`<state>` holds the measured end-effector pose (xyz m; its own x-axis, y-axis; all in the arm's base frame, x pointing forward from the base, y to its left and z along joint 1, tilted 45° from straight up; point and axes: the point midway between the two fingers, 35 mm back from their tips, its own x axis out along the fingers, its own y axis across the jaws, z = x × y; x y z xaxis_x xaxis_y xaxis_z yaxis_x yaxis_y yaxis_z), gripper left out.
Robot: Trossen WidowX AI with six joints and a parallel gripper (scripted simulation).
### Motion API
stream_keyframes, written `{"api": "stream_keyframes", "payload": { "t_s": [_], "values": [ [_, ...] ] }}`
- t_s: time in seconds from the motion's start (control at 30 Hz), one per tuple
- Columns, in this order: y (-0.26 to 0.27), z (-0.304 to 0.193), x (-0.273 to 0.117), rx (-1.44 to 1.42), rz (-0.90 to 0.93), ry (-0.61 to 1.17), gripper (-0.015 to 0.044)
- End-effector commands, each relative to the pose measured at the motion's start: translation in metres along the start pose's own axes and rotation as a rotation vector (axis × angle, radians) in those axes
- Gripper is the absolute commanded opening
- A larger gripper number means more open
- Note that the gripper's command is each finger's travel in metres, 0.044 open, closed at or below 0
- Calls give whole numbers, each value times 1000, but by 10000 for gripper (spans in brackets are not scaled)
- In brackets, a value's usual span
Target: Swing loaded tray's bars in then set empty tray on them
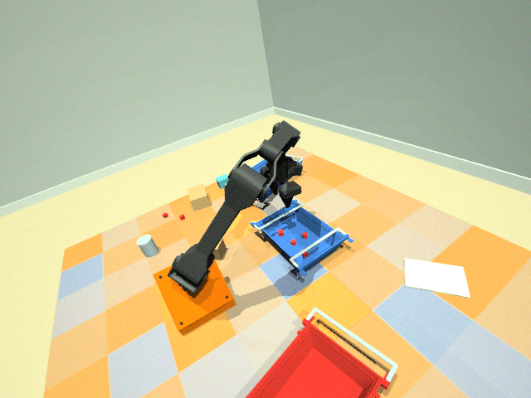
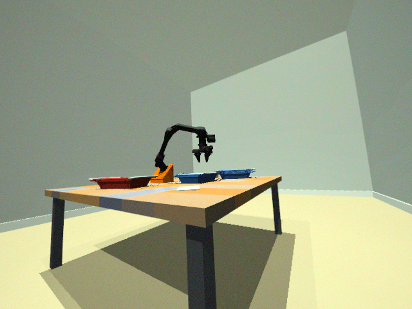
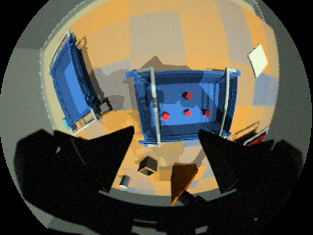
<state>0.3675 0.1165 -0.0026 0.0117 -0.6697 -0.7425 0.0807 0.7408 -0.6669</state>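
Loaded tray, both bars across

Loaded blue tray [image 1: 314, 261] [image 2: 197, 178] [image 3: 188, 131] sits on the desk [image 2: 172, 203] below the end effector [image 1: 288, 199] [image 2: 202, 161] [image 3: 167, 131], red blocks inside. Fingers wide apart, nothing held. Empty blue tray [image 2: 234, 174] [image 3: 72, 85] lies off to one side of the end effector.

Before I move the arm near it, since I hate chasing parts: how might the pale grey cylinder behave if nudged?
The pale grey upright cylinder would probably tip fairly easily, being taller than wide. Once down, its round side would likely roll.
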Motion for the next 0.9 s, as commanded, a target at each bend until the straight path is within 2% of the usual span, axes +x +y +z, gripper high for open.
{"api": "stream_keyframes", "payload": {
  "t_s": [0.0, 0.23, 0.47, 0.67, 0.87],
  "values": [
    [-65, 17, 10, 259, 52, 47, 440],
    [-200, 6, 32, 860, 132, 120, 440],
    [-314, -53, 49, 1476, 155, 151, 440],
    [-380, -129, 54, 1998, 131, 123, 440],
    [-413, -211, 48, 2502, 70, 20, 440]
  ]
}}
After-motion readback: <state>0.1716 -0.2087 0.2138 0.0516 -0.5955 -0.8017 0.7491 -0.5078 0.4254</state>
